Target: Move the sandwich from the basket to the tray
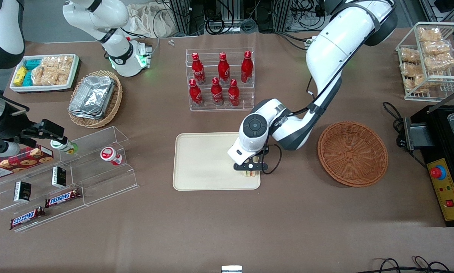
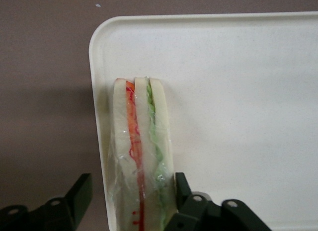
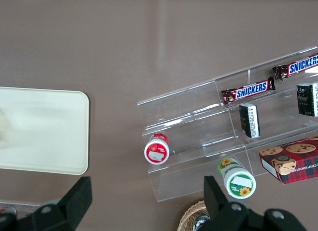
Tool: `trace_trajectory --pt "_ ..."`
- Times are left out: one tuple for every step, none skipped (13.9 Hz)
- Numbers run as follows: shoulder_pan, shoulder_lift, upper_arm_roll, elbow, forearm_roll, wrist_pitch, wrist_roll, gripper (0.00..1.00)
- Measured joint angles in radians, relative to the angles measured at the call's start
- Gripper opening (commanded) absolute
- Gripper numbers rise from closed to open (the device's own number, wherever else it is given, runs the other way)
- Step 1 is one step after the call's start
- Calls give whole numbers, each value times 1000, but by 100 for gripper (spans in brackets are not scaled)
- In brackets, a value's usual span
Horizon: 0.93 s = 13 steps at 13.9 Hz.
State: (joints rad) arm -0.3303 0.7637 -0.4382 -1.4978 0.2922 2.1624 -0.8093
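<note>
Claw [image 2: 130, 201] open around sandwich [image 2: 141, 161] on tray [image 2: 238, 92], seemingly barely touching.

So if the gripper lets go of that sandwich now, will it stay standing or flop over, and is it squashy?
Likely squashy: the sandwich is soft white bread in clear wrap, which probably makes it slippery too. It stands on a narrow edge by the tray corner, so it may tip once the open gripper straddling it lifts away. It looks light.

Left arm: glossy white shells, dark grey joint bands, round grey wrist cap. Black cable loops beside the black end effector [image 1: 251, 167], its fingers [image 2: 182, 187] black.
</note>
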Motion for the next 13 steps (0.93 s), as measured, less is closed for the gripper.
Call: trace_trajectory --pt "0 0 0 5 0 -4 -1 100" --pt "2 -3 0 14 0 -19 -2 100" --pt "3 -13 0 26 0 -56 -2 100" --pt "6 -34 0 39 0 -107 -2 99" --pt "12 -67 1 48 0 -165 -2 99" --pt "26 -111 1 54 0 -222 -1 99" --pt "48 -159 1 56 0 -275 10 99" --pt "73 -209 0 56 -4 -327 30 99" --pt "98 -255 1 56 -14 -371 58 99" --pt "123 -296 1 56 -28 -408 89 99" --pt "149 -332 1 56 -44 -440 123 99" --pt "174 -365 1 56 -55 -470 156 99" --pt "197 -396 2 56 -59 -500 182 99"
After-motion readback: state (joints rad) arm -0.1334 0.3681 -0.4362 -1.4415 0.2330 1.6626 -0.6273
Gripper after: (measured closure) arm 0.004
